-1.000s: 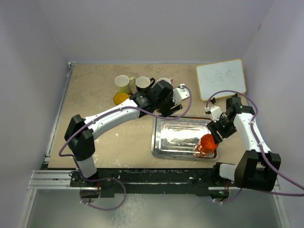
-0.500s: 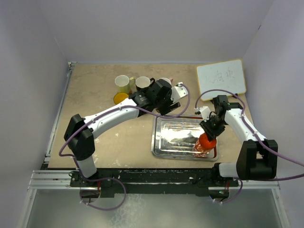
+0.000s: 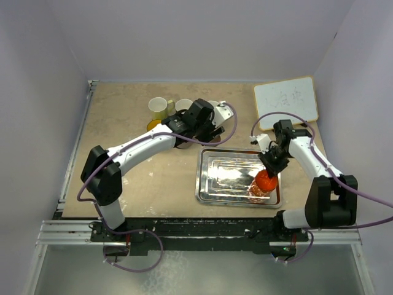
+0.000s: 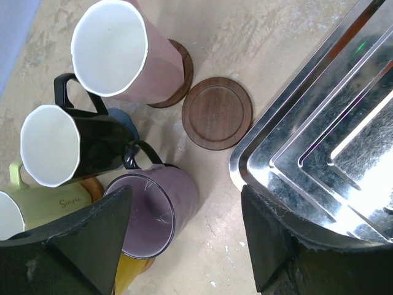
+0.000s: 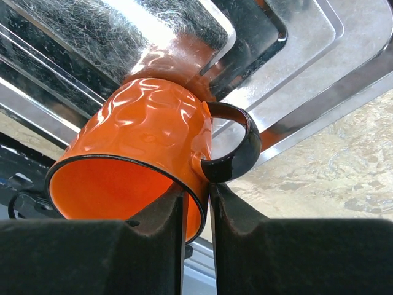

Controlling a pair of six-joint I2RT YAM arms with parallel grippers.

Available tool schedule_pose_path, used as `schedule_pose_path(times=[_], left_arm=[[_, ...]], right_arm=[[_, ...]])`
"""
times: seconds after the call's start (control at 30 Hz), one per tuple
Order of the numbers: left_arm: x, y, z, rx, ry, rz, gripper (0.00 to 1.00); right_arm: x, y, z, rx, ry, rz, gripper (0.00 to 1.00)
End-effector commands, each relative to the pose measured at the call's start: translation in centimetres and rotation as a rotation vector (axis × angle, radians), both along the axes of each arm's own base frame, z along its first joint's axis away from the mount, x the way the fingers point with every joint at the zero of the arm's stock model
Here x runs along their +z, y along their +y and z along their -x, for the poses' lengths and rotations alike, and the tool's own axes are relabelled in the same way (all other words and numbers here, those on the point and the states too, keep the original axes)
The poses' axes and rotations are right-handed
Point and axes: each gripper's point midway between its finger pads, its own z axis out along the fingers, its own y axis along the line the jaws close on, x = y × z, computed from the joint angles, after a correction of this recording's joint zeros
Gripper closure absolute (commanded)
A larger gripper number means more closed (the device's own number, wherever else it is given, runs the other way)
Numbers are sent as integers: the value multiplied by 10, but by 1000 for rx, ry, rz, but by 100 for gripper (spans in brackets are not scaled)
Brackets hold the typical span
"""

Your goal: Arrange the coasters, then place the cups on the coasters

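Nearest us, the orange-red cup stands in the near right corner of the steel tray, its black handle turned toward the tray's rim. The right gripper comes down on it from above. Its fingers are closing on the cup wall just beside the handle, one inside the rim and one outside.

Beyond the tray's far left corner, an empty dark brown coaster lies flat on the table, just beside the tray rim.

The left gripper hangs over the cup cluster, fingers spread wide and holding nothing. Below it stands the greyish-purple cup; we cannot tell whether a coaster lies under it. Next to it, the black cup sits on the blue coaster. The pinkish-white cup sits on a second dark brown coaster. The pale yellow-cream cup is at the frame edge.

Farthest right lies a whiteboard.
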Motion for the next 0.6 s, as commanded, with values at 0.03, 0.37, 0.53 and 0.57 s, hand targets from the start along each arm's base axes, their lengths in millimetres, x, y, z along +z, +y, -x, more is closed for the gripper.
schedule_pose_path(times=[0.03,0.37,0.53,0.57], left_arm=[[26,4,-5,34,-45,73,32],[21,1,1,35,-3,106,32],[19,0,5,37,15,114,32],[19,0,5,37,16,113,32]], right_arm=[[11,3,3,-17,-35,-12,77],[17,-1,-11,-29,-88,9,83],[9,-2,0,-26,-52,16,81],[8,-2,1,-26,-52,17,80]])
